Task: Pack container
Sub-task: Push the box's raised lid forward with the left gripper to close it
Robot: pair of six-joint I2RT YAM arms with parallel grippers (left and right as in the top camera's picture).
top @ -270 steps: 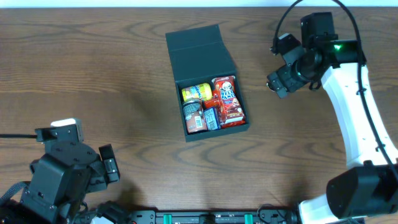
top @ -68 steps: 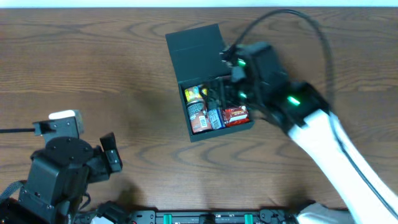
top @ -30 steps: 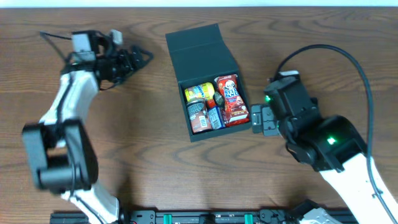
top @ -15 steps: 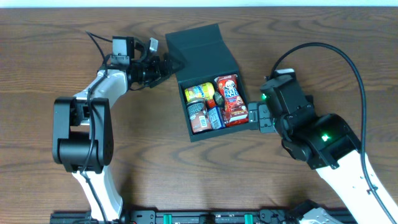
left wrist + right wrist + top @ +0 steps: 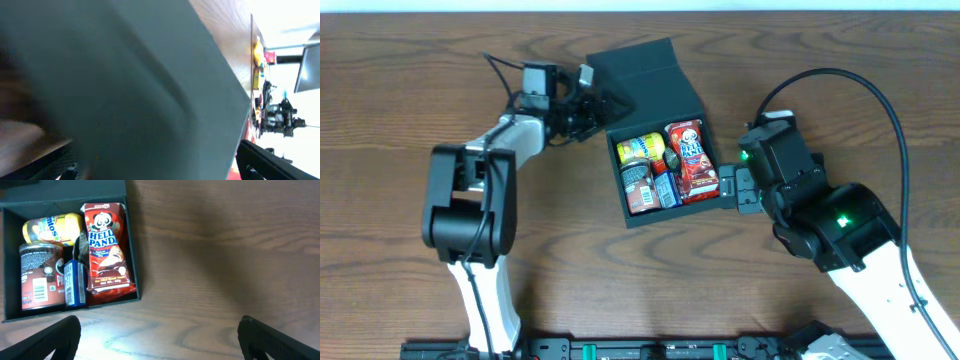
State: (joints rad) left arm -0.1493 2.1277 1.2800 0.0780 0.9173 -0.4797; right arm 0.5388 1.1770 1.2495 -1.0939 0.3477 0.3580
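The container [image 5: 672, 212] is a dark teal box on the table, with its lid [image 5: 638, 72] swung open behind it. Inside lie a yellow pack [image 5: 638, 148], a red panda snack pack [image 5: 690, 160], a can [image 5: 635, 186] and a small blue item [image 5: 662, 188]. My left gripper [image 5: 598, 98] is open at the lid's left edge. In the left wrist view the lid [image 5: 125, 75] fills the space between its fingers [image 5: 265, 162]. My right gripper [image 5: 730, 188] stands open beside the box's right wall [image 5: 133, 255], over bare wood [image 5: 160, 345].
Brown wooden table [image 5: 820, 60] all around the box. The left arm [image 5: 470, 200] stretches along the left side and the right arm [image 5: 840, 225] comes in from the lower right. The table's far edge runs along the top.
My left gripper has moved right, from open table to the lid's left edge. The right arm and the box's contents have not moved in the last half second.
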